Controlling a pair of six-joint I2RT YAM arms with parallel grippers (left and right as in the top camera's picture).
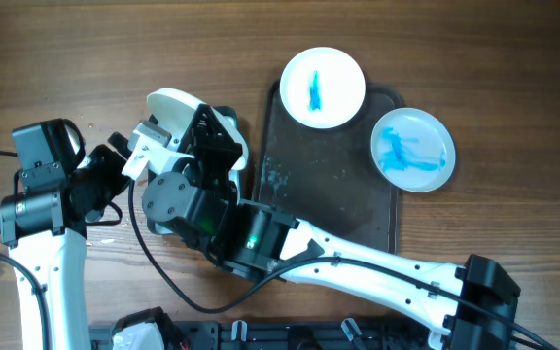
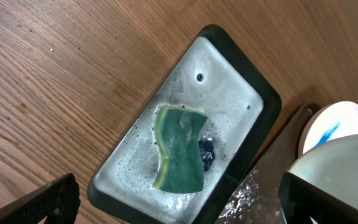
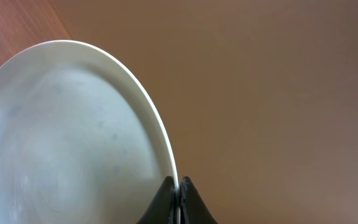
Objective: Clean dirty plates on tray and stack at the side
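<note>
Two white plates smeared with blue show in the overhead view: one (image 1: 322, 87) lies on the far end of the dark brown tray (image 1: 329, 194), the other (image 1: 412, 149) overlaps its right rim. A third, plain white plate (image 3: 67, 137) is held on edge, with my right gripper (image 3: 179, 186) shut on its rim; from overhead this plate (image 1: 175, 101) stands left of the tray under the right gripper (image 1: 207, 131). My left gripper (image 2: 179, 211) hangs open beside a foamy basin, nothing between its fingers (image 2: 48, 202).
A dark-rimmed basin (image 2: 135, 205) with whitish foam holds a green and yellow sponge (image 2: 180, 149) and sits on the wooden table left of the tray's wet edge (image 2: 272, 180). The right arm crowds over it in the overhead view.
</note>
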